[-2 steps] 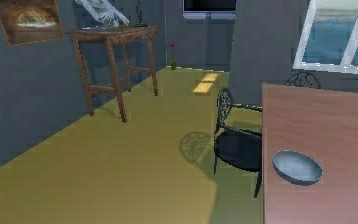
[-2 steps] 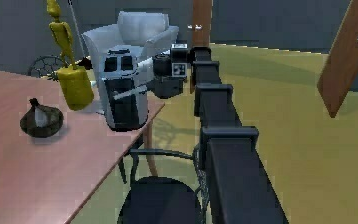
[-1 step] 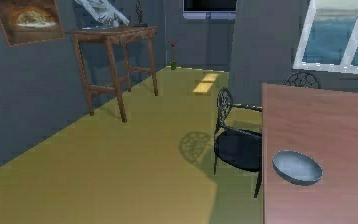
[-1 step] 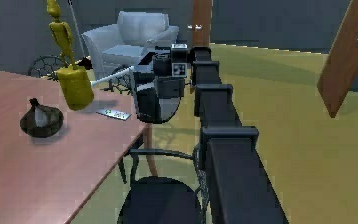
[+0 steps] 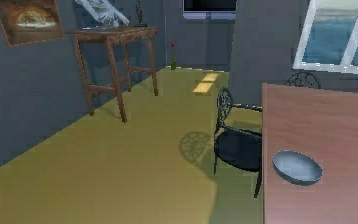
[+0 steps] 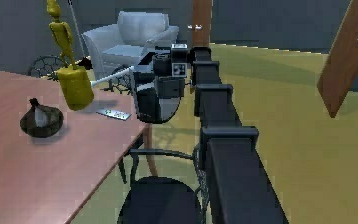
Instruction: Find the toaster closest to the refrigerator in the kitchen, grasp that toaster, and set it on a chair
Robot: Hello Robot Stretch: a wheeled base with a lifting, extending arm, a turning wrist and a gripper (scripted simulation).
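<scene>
A boxy silver and dark toaster hangs at the far end of my arm, just off the table's edge and clear of it. My gripper holds it, left of the two white marked squares. Straight below the toaster stands a black metal chair with a round seat, pushed up to the reddish-brown table. Another black chair stands beside the table in the forward view. The dark arm bar rises from the bottom edge.
On the table sit a yellow bottle-like thing, a dark squat vase, a small flat thing and a grey bowl. A white armchair stands beyond. A wooden console table lines the left wall; open yellow floor lies ahead.
</scene>
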